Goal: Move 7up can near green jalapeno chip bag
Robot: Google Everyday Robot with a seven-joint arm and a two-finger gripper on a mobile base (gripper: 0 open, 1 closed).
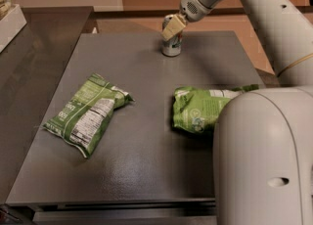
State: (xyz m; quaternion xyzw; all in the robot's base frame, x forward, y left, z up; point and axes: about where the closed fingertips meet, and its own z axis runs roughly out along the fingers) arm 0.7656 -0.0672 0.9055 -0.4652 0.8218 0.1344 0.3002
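— Can [172,48], appearance?
— Small, silver-white, with green and red marks. Stands upright near the far edge of the table [146,170]; shorter than either bag is long.
— Position relative to the gripper [172,27]?
— Between its fingers. Gripper angled down from the upper right over the can's top, touching or nearly so. Open or closed: cannot tell.
— Relative to the jalapeno bag [88,113]?
— Well apart. Bag lies flat at the left of the table, olive-green, white nutrition panel facing up. Lime bag [195,109] lies at the right, partly hidden by the robot's body [264,160].
— Containers?
— White bin [11,23] at the far left edge, beside the table; contents cropped, not identifiable.
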